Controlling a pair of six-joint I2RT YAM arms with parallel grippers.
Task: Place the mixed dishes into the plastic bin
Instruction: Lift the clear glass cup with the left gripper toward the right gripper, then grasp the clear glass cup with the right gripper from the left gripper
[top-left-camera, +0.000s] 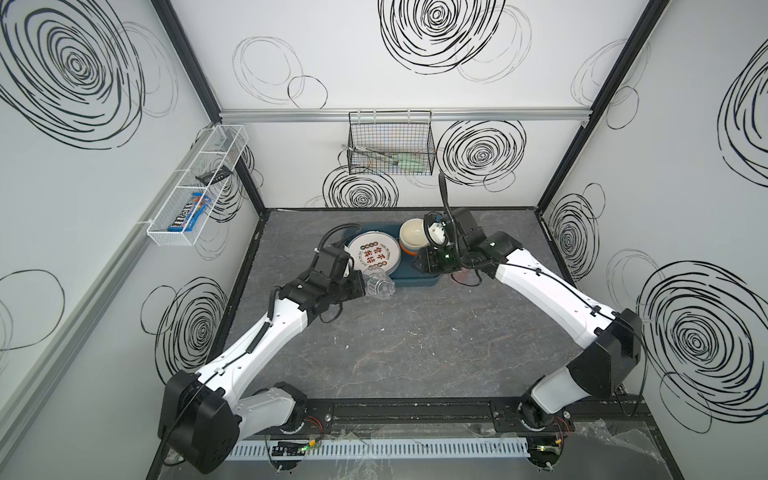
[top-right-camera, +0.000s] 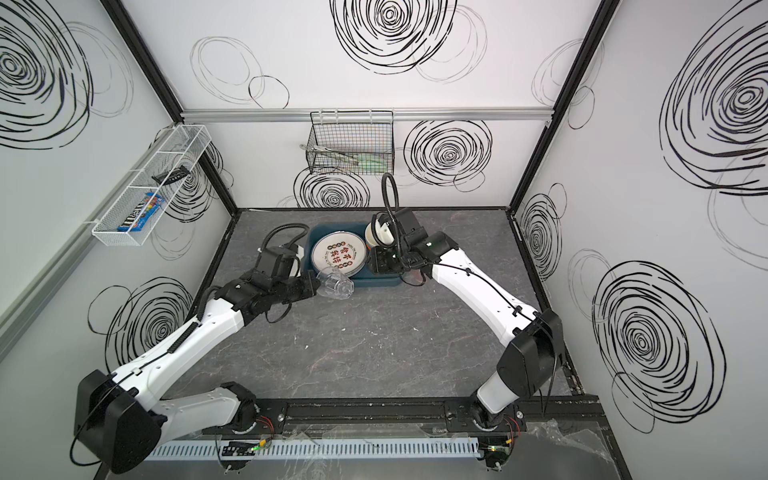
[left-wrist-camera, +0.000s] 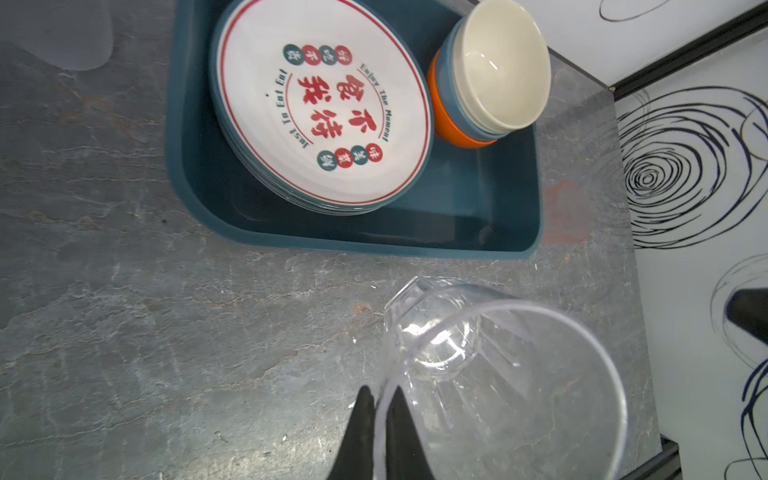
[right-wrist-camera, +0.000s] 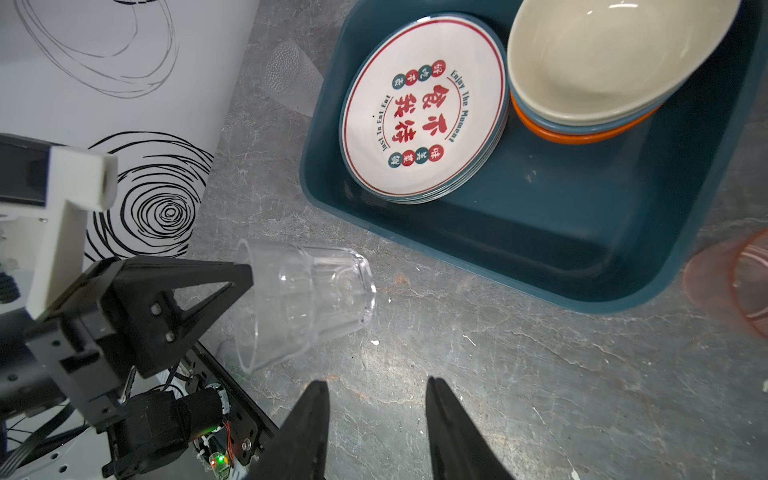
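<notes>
Above the far edge of the grey marbled bench (top-left-camera: 395, 332) you see a black wire basket (top-left-camera: 390, 137); above its left edge, a white mesh tray (top-left-camera: 172, 237).

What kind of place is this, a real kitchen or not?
Probably a robot test cell, not a real kitchen. A left arm and a right arm stand on one rail at the tabletop edge, white panels with drawn black spirals close it in, and a teal bin holds dishes.
</notes>
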